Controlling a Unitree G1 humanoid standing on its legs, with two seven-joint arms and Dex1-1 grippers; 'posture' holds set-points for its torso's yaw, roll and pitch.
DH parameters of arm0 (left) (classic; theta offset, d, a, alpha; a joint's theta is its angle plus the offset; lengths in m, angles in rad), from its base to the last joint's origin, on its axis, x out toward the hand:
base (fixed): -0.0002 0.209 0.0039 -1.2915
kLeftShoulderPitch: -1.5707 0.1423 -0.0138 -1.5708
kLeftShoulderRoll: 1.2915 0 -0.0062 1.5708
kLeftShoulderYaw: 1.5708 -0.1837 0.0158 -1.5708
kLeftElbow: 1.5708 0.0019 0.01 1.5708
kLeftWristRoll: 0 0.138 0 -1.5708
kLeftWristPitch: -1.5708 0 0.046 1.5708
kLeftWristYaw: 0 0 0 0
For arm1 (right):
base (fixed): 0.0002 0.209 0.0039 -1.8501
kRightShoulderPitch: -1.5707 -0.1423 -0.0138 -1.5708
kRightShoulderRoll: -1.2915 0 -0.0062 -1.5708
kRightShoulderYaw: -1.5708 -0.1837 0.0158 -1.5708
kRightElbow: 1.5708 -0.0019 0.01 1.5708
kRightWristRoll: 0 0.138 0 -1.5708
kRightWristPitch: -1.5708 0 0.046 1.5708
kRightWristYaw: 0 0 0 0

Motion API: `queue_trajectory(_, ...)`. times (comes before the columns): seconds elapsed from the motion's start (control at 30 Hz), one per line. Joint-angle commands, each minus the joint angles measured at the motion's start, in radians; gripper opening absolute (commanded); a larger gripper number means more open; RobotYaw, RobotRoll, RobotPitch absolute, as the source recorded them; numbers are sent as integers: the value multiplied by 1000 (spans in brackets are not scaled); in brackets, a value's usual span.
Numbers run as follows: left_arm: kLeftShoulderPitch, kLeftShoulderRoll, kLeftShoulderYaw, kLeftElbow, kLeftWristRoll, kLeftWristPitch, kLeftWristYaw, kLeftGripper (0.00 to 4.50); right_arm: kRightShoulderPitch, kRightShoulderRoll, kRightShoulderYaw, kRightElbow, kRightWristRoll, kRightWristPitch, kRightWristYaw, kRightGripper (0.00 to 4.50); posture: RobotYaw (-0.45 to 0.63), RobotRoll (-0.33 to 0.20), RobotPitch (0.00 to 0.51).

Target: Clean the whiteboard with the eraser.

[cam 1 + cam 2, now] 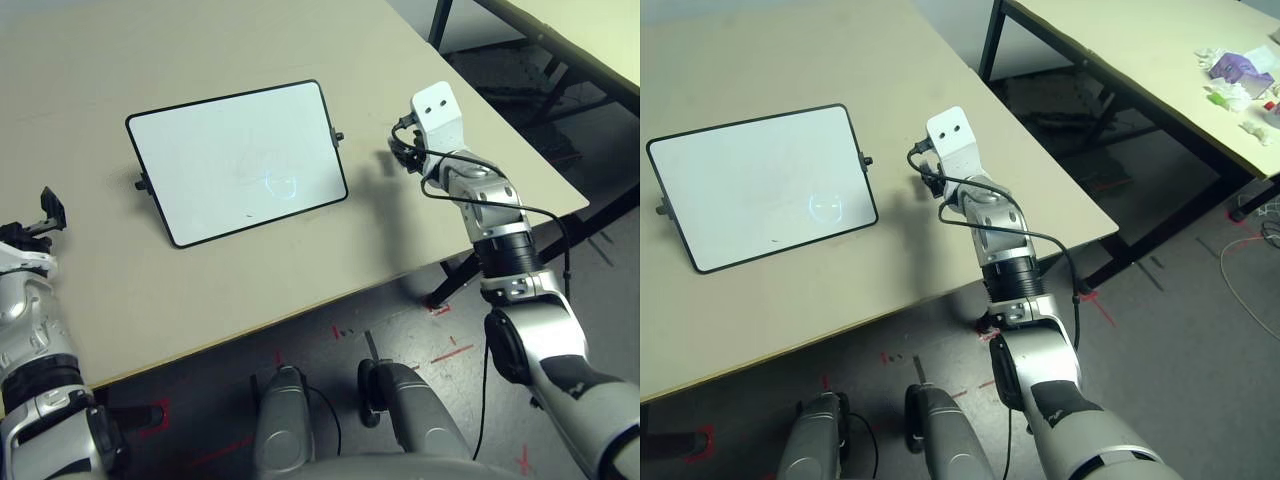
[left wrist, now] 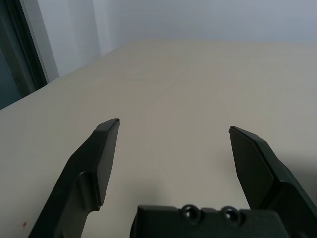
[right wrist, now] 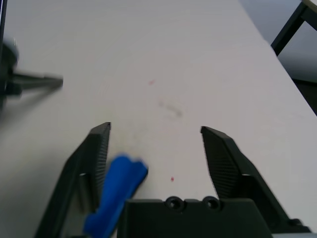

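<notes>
The whiteboard stands propped up on the beige table, a little left of the table's middle in the head views, with faint squiggle marks toward its near right part and a small black knob on each short side. The right gripper sits at about 3 o'clock from the board, near its right knob but apart from it, its white housing over the table near the right edge. In the right wrist view its fingers stand spread wide, gripping nothing. The eraser, a bright blue block, is close to the camera between those fingers, just beside one of them; whether it touches that finger I cannot tell.

The left gripper is at about 8 o'clock from the board, well apart from it, near the table's left edge. Its fingers are also spread wide with bare table between them.

A second table stands beyond, at 2 o'clock, with small cluttered items on it.
</notes>
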Motion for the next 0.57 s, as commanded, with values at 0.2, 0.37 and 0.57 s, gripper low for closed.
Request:
queue_trajectory(0.2, -51, -19, -73, 47, 32, -49, 7, 4500, 56, -219, -191, 285, 50, -425, -53, 4483, -14, 0, 202)
queue_trajectory(0.37, -31, -57, -103, 5, 36, -48, 24, 4500, 132, -259, -238, 355, 66, -558, -116, 4483, -14, 0, 215)
queue_trajectory(0.57, -23, -74, -114, -48, 43, -42, 50, 4500, 173, -250, -222, 374, 74, -580, -94, 4483, -6, 0, 193)
